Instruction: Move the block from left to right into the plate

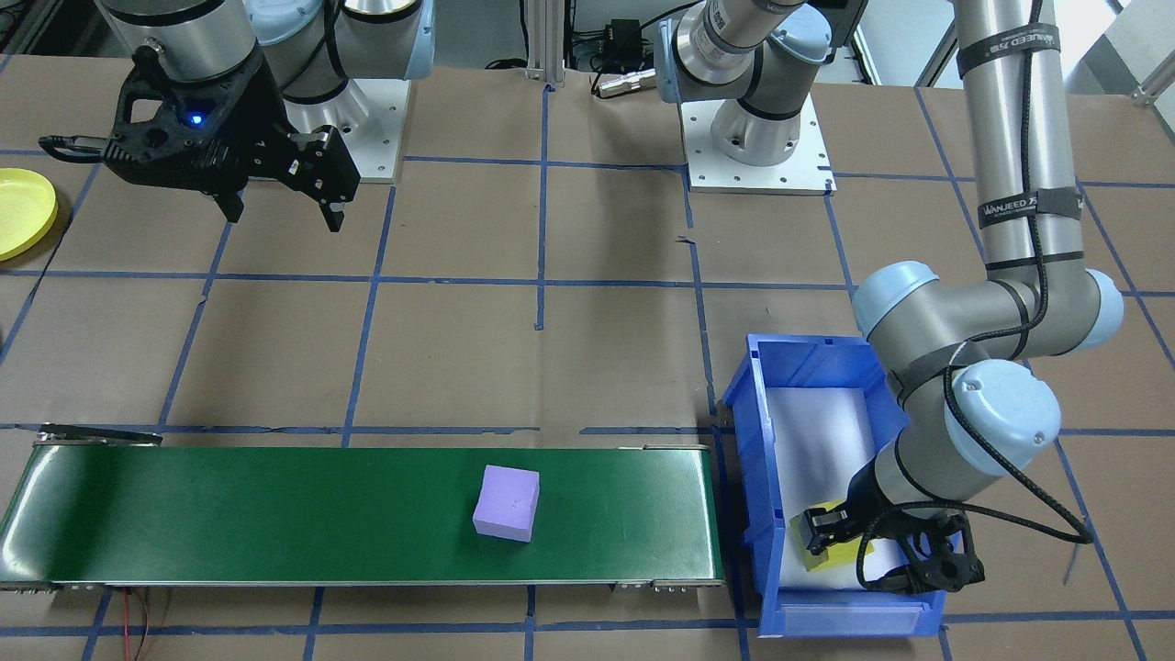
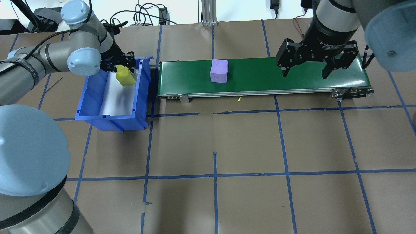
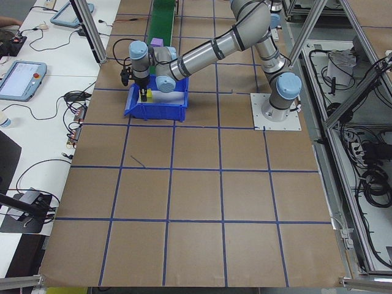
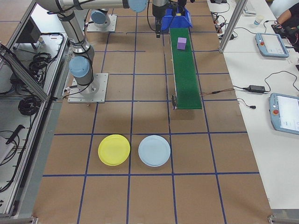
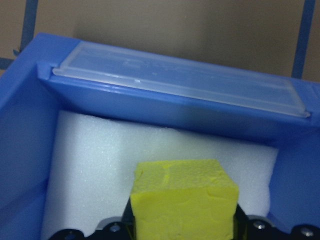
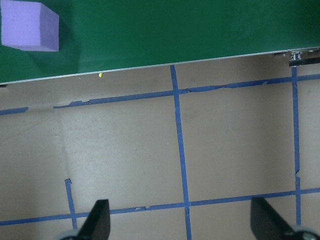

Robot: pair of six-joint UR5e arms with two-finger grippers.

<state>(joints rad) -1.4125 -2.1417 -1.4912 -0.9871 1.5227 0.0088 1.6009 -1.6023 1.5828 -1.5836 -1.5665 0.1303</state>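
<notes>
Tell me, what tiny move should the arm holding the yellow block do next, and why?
Probably lift straight up. The left pincer is shut on the yellow block, which sits low inside the blue bin. It must clear the bin's walls before swinging toward the green belt.

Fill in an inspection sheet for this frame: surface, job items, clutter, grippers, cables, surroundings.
Surface: brown paper table with a blue tape grid.
Job items: yellow block held inside the blue bin; purple block on the green conveyor; yellow plate on the table past the conveyor's end.
Clutter: pale blue plate beside the yellow one.
Grippers: left gripper shut on the yellow block; right gripper open, empty, above the table beside the conveyor.
Cables: black cable along the left arm.
Surroundings: side benches with tablets and wires.
</notes>
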